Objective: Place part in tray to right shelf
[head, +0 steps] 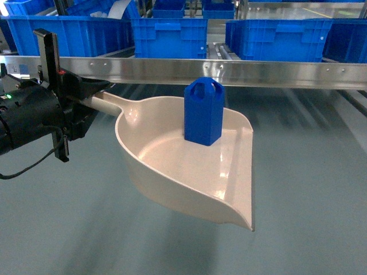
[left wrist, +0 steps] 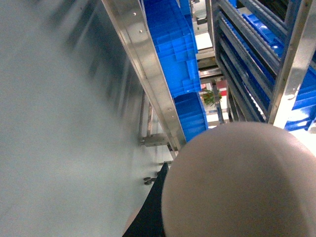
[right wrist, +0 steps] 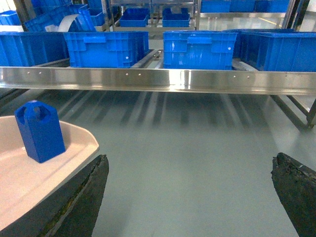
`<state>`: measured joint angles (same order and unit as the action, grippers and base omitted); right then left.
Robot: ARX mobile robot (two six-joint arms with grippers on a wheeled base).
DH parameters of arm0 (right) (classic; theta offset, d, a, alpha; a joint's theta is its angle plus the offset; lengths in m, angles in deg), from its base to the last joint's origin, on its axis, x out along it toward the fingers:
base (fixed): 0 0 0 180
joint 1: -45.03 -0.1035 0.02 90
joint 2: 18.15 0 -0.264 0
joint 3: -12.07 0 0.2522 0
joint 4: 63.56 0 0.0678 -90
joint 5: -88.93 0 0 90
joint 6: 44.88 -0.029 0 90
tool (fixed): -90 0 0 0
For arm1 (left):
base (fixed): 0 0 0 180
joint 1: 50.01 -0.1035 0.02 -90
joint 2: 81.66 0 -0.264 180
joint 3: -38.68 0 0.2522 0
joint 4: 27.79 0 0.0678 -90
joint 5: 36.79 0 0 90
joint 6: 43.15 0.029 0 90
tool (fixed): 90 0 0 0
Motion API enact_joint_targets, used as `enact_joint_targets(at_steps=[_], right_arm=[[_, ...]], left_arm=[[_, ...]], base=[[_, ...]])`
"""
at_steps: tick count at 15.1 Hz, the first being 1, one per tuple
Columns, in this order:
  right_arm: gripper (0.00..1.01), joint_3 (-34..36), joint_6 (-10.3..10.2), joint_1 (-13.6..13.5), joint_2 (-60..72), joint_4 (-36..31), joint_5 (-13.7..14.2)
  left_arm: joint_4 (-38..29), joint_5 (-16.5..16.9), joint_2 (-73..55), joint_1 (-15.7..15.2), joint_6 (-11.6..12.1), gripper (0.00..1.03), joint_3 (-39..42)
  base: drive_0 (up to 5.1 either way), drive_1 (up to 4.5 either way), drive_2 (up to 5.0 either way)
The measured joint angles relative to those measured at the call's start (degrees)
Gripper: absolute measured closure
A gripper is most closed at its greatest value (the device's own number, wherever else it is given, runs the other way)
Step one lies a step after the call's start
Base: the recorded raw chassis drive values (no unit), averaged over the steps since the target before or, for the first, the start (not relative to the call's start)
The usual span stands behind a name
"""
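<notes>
The small bright-blue faceted plastic block with an arched loop handle (head: 203,112) is seen standing upright, loose, inside the large cream plastic dustpan-shaped tray (head: 172,172), near its back wall. The tray is carried in the air by its long straight handle, which is gripped by the left claw (head: 80,103), closed on it. The block is judged light, rigid and smooth, so sliding or tipping on the glossy tray floor is to be expected if the tray is tilted; the loop at its top is the natural hold. The right claw (right wrist: 190,197) is held open and empty, its dark fingers (right wrist: 81,197) spread wide just beside the tray's lip. The long stainless-steel shelf with its shiny front rail (head: 241,71) lies some way off across the open floor, above tray level; large blue crates (right wrist: 200,49) sit behind the rail, with a gap between them
</notes>
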<state>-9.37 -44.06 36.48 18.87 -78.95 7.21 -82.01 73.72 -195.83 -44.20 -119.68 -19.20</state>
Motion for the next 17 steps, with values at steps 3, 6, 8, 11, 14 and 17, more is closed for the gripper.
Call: enact_joint_targets(at_steps=[3, 6, 8, 11, 14, 17], right_arm=[[0.03, 0.0, 0.0, 0.0, 0.0, 0.0, 0.0], [0.03, 0.0, 0.0, 0.0, 0.0, 0.0, 0.0], [0.03, 0.0, 0.0, 0.0, 0.2, 0.0, 0.0], [0.03, 0.0, 0.0, 0.0, 0.1, 0.0, 0.0], [0.03, 0.0, 0.0, 0.0, 0.0, 0.0, 0.0], [0.03, 0.0, 0.0, 0.0, 0.1, 0.0, 0.0]], left_arm=[[0.3, 0.0, 0.0, 0.1, 0.0, 0.89, 0.0], [0.4, 0.1, 0.0, 0.3, 0.0, 0.89, 0.0], [0.3, 0.1, 0.0, 0.3, 0.0, 0.89, 0.0], [0.2, 0.0, 0.0, 0.3, 0.1, 0.89, 0.0], [0.1, 0.1, 0.0, 0.3, 0.0, 0.89, 0.0], [0.3, 0.0, 0.0, 0.2, 0.0, 0.89, 0.0]], base=[[0.8, 3.26, -4.2], [0.2, 4.27, -3.9], [0.2, 4.33, -4.0], [0.1, 4.25, -4.1], [0.0, 4.18, -4.2], [0.0, 4.18, -4.2]])
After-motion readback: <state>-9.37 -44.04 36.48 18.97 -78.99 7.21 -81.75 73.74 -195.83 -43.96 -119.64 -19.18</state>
